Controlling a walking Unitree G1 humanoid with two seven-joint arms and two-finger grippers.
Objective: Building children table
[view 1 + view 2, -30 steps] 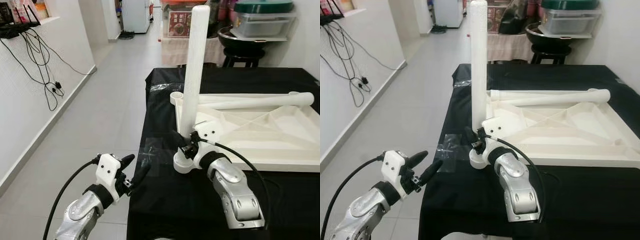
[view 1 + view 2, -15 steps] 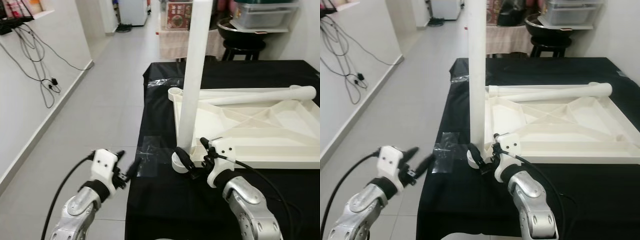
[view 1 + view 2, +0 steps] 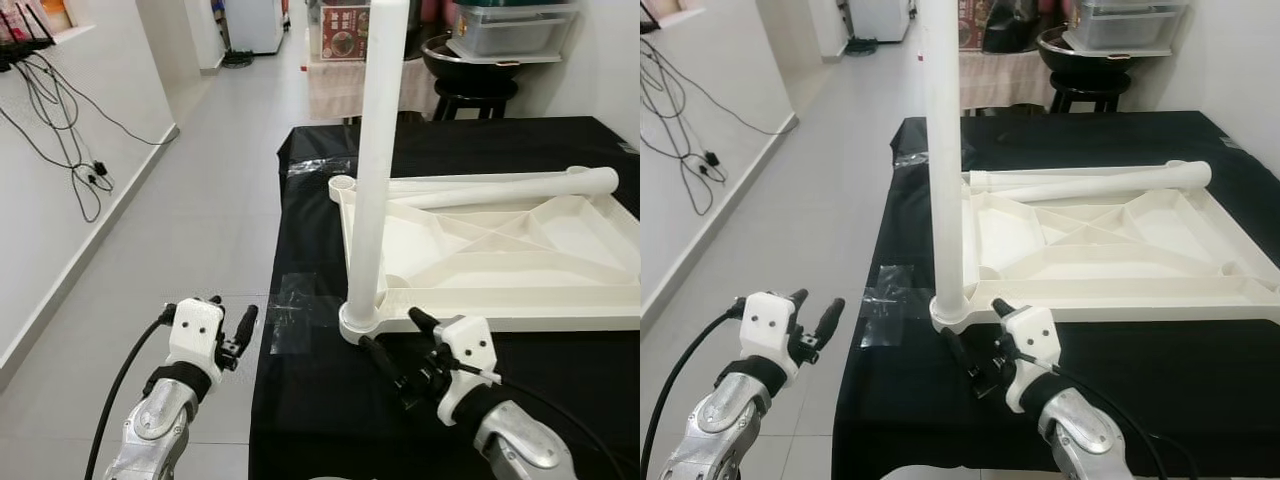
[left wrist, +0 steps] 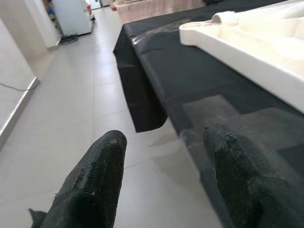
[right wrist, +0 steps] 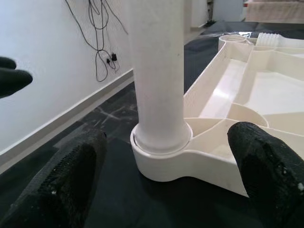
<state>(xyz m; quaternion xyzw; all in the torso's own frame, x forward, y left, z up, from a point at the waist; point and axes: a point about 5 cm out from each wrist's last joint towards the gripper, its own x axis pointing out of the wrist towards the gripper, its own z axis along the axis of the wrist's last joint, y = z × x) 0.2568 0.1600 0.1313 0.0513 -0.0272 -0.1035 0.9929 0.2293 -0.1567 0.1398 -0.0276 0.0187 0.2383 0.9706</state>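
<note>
The white leg [image 3: 376, 160] is standing upright in the near corner socket of the upside-down tabletop [image 3: 520, 260], which is lying on the black counter [image 3: 310, 400]. The right gripper [image 3: 396, 352] is hovering just short of it, fingers spread wide, gripping nothing. The left gripper [image 3: 232, 335] is idling off the counter's edge, fingers parted too.

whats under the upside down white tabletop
The tabletop lies on a black cloth that drapes over the edges and hides the furniture beneath. One leg stands upright in its near-left corner socket; another leg lies across the far edge. What the tabletop covers can't be seen.
</note>
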